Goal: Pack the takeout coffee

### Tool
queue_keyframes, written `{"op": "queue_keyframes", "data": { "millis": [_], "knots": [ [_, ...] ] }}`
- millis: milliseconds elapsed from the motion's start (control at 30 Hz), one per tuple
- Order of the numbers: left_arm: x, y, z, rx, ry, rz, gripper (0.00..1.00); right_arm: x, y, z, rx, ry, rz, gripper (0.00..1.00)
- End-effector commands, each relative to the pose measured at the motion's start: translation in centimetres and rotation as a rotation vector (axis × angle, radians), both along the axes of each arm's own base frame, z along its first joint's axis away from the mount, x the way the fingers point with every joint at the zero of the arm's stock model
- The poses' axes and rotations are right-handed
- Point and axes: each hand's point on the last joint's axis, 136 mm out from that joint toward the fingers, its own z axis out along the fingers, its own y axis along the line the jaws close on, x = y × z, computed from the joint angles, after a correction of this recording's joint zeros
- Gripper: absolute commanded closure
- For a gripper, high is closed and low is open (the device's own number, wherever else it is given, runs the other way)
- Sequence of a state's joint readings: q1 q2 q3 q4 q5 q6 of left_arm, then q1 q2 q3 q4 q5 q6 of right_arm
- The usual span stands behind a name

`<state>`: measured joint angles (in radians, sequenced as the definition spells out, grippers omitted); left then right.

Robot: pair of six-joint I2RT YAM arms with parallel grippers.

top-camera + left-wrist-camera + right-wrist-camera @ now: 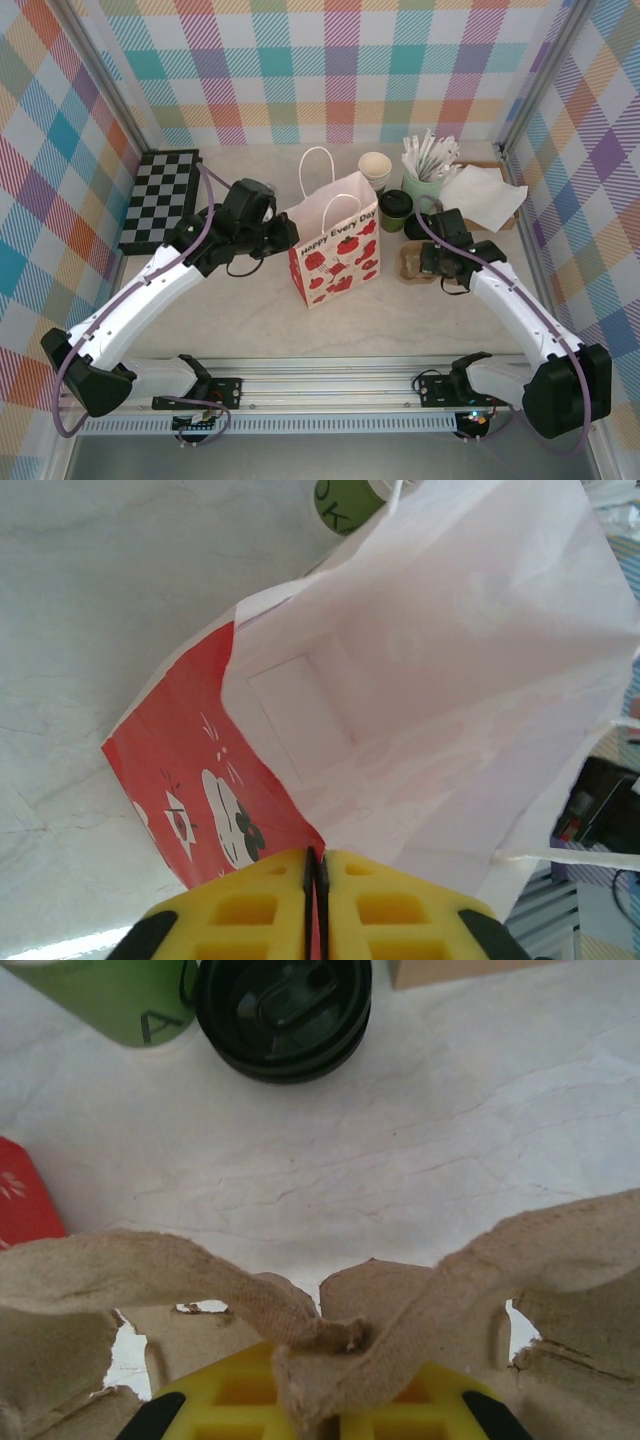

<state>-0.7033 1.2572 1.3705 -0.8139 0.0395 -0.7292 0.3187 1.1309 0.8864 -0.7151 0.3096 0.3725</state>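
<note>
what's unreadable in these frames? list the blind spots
- paper bag floor: top external view shows white inner wall; its own front wall hides the bottom.
- lidded cup body: right wrist view, under its own lid and cut by the top edge.
- green cup lettering: left wrist view, cut by the top edge.

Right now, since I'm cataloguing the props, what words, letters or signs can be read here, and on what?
"Happy Every Day": dark lettering on the paper bag, above the strawberries.
"OK": letters on the green cup beyond the bag, cut off by the frame edge.
"A": one letter on the green cup beside the black lid.
Black lid: raised marks, too blurred to read.
</note>
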Motion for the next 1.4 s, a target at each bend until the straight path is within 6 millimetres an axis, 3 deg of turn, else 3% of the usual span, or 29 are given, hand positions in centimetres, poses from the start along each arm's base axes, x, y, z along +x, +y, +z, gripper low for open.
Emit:
{"op": "queue_keyframes", "data": {
  "millis": [0,33,133,167,267,433,667,833,900,1000,1067,1167,1267,1367],
  "knots": [
    [-0.3,0.6,-0.1,0.037,0.008,0.016,0.82,0.1,-0.2,1.7,0.006,-0.011,0.032,1.0],
    [-0.5,0.8,0.2,0.042,-0.007,0.009,0.73,0.1,-0.2,2.0,0.007,-0.013,0.031,1.0],
    [-0.8,1.0,1.8,0.065,-0.066,-0.056,0.22,0.3,-0.2,2.8,0.012,-0.026,0.028,1.0],
    [-1.0,1.1,2.3,0.092,-0.087,-0.093,0.12,0.4,-0.2,3.2,0.019,-0.03,0.026,1.0],
    [-0.6,2.2,3.9,0.182,-0.178,-0.148,0.01,0.4,0.1,4.3,0.04,-0.043,0.023,1.0],
    [2.6,1.6,6.6,0.297,-0.401,-0.301,0.0,0.6,0.1,5.5,0.04,-0.068,0.034,1.0],
    [8.7,-2.3,7.2,0.31,-0.532,-0.561,0.12,-0.1,0.8,6.5,0.109,-0.09,0.033,1.0],
    [11.3,-4.3,7.0,0.255,-0.559,-0.645,0.17,-0.9,0.6,6.3,0.099,-0.09,0.047,1.0],
    [11.5,-5.4,7.0,0.228,-0.573,-0.704,0.22,-1.0,0.7,6.4,0.105,-0.091,0.058,1.0],
    [10.3,-7.4,7.4,0.123,-0.603,-0.83,0.44,-1.0,1.1,6.8,0.124,-0.1,0.075,1.0],
    [10.4,-7.9,7.7,0.079,-0.605,-0.834,0.69,-1.0,1.5,7.5,0.147,-0.099,0.079,1.0],
    [11.6,-7.0,8.0,0.101,-0.563,-0.718,0.86,-1.2,2.2,9.8,0.199,-0.102,0.085,1.0],
    [11.6,-6.1,8.6,0.079,-0.489,-0.6,1.0,-0.9,3.5,13.4,0.257,-0.114,0.12,1.0],
    [10.8,-5.6,8.4,0.054,-0.409,-0.492,1.0,-0.1,4.5,17.3,0.305,-0.142,0.153,1.0]
  ]
}}
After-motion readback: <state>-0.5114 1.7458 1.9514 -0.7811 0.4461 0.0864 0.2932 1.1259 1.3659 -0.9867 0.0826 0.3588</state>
